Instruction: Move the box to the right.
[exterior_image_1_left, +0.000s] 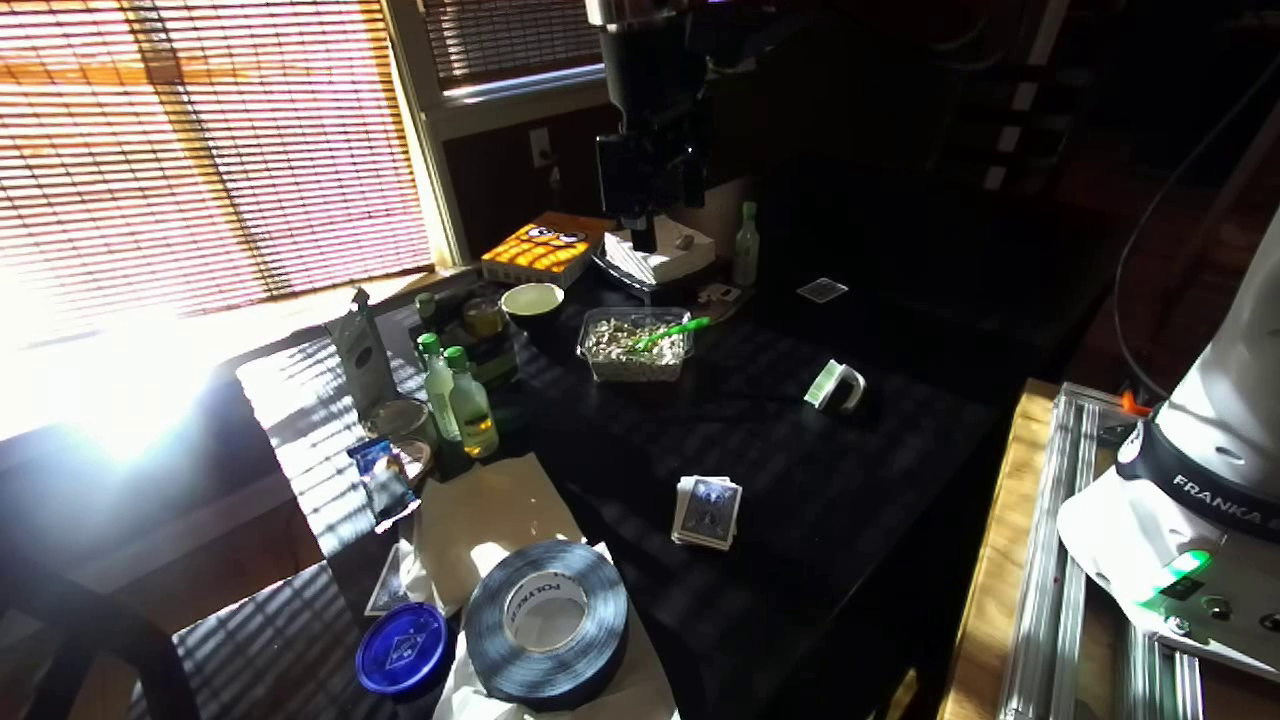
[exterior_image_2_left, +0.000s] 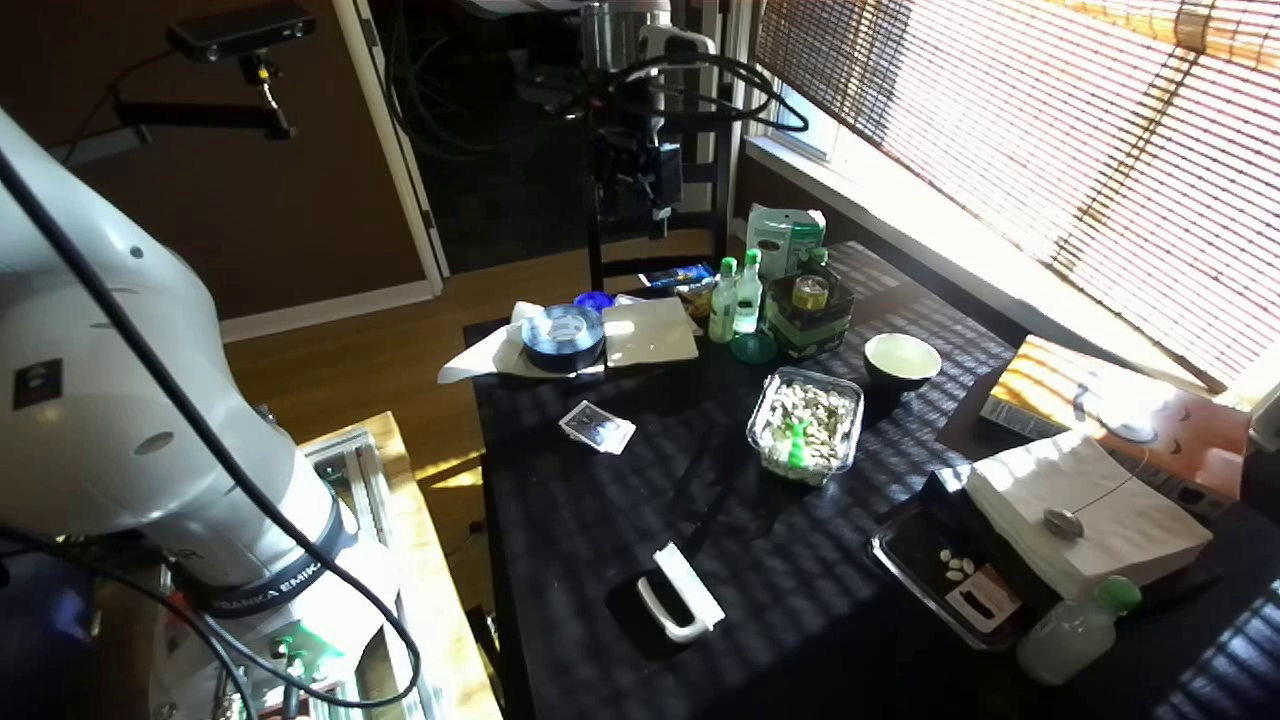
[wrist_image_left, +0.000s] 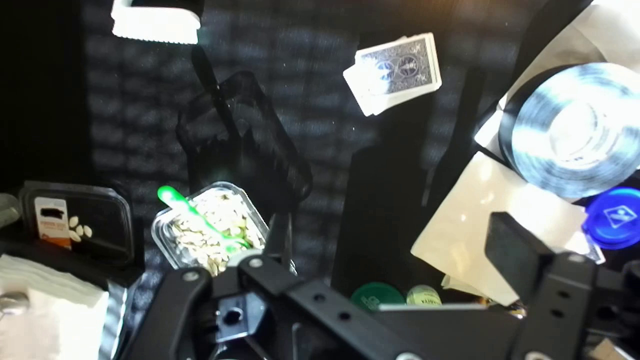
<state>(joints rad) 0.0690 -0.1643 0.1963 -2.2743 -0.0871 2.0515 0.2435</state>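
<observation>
A clear plastic box (exterior_image_1_left: 636, 374) full of pale seeds, with a green spoon (exterior_image_1_left: 672, 333) in it, stands on the dark table. It also shows in the exterior view (exterior_image_2_left: 808, 474) and the wrist view (wrist_image_left: 161, 236). An orange box (exterior_image_1_left: 540, 252) with a printed face lies by the window; it also shows in an exterior view (exterior_image_2_left: 1130, 400). Which box is meant, I cannot tell. My gripper (wrist_image_left: 397, 240) is open and empty, high above the table. It also shows in both exterior views (exterior_image_1_left: 643, 236) (exterior_image_2_left: 659, 224). In the wrist view its left finger overlaps the clear box's edge.
A card stack (exterior_image_2_left: 598, 428), a white brush (exterior_image_2_left: 690, 588) and a tape roll (exterior_image_2_left: 563, 345) lie on the table. Green-capped bottles (exterior_image_1_left: 470, 408) and a bowl (exterior_image_1_left: 533, 300) stand toward the window side. A black tray (exterior_image_2_left: 925, 590) and napkins (exterior_image_2_left: 1090, 510) lie near the orange box.
</observation>
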